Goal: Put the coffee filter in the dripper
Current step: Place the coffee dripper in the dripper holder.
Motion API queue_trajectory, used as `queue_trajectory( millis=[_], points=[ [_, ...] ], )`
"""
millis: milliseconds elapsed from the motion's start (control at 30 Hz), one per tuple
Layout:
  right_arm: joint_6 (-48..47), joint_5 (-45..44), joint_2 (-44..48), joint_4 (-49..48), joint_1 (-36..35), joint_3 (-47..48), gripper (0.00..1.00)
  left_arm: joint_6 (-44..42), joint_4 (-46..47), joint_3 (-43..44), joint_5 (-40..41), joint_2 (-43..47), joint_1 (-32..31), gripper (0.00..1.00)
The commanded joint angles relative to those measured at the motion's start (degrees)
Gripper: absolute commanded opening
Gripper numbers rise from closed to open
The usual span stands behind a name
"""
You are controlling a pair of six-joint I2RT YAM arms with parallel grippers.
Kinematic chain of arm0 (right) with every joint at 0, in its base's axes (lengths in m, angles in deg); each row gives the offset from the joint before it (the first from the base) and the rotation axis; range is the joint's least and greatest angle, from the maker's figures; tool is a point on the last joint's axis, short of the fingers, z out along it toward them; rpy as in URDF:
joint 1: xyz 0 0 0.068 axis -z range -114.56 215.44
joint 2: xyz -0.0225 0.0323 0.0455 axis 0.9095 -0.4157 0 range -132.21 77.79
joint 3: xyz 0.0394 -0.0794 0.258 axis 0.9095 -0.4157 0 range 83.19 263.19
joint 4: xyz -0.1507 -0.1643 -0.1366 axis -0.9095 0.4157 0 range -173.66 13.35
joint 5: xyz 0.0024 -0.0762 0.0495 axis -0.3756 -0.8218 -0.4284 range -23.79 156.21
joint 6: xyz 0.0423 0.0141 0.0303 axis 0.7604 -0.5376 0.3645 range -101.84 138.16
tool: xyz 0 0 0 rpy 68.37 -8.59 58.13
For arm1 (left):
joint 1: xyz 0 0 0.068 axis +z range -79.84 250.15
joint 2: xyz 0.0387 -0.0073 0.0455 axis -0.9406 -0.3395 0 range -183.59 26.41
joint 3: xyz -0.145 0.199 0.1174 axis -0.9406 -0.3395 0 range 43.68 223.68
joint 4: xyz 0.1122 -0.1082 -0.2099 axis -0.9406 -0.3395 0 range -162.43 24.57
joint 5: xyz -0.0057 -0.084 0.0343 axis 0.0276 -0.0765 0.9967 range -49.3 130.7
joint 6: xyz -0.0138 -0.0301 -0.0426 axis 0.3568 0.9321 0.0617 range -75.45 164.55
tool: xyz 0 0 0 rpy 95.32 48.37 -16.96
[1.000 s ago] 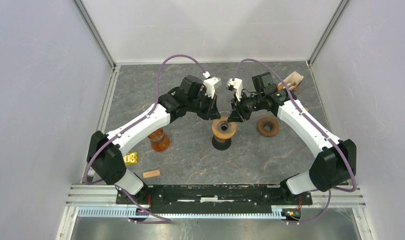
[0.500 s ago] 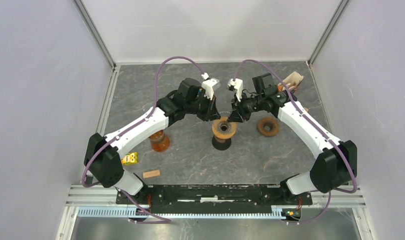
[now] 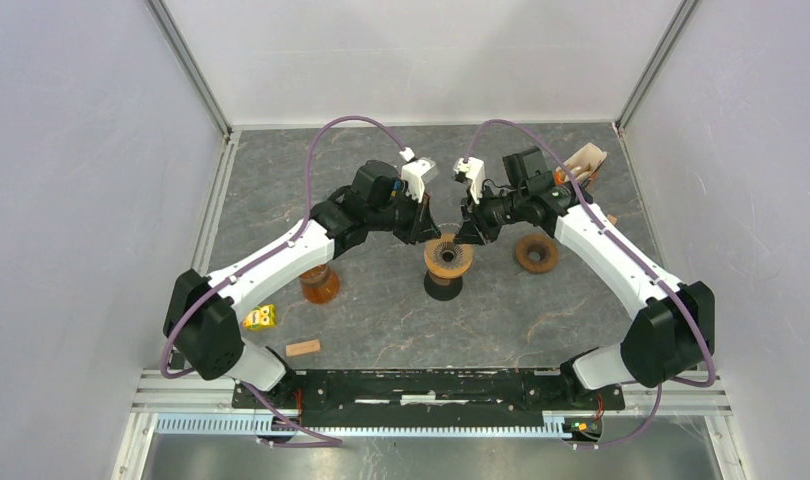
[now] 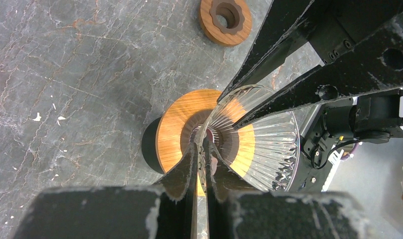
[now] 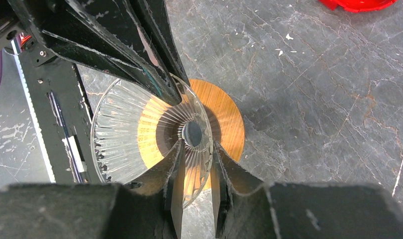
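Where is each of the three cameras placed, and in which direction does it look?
Top external: above and behind the robot, looking down at the table; left arm and right arm show whole.
Left wrist: on the left arm, facing the dripper past the left end effector.
Right wrist: on the right arm, facing the dripper from the opposite side past the right end effector.
Shared: both wrist views show the dripper and the other end effector.

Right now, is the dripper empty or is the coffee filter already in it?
Empty. In both wrist views the dripper shows bare ribbed glass down to its centre hole, no paper inside.
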Motion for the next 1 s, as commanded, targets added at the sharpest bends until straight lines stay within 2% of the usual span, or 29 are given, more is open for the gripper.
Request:
queue_trajectory(
  millis=[0,967],
  points=[
    [-4.6,-7.0,-4.0,2.3,-1.7,-2.9,0.08,-2.7,-4.5,-4.2,1.0,-3.4,-0.3,0.02],
    [-5.1,-9.8,-1.8,-3.7,-4.0,-9.0,0.02,-5.6,-3.7,-7.8,2.3,-4.3,-1.0,0.02]
  ],
)
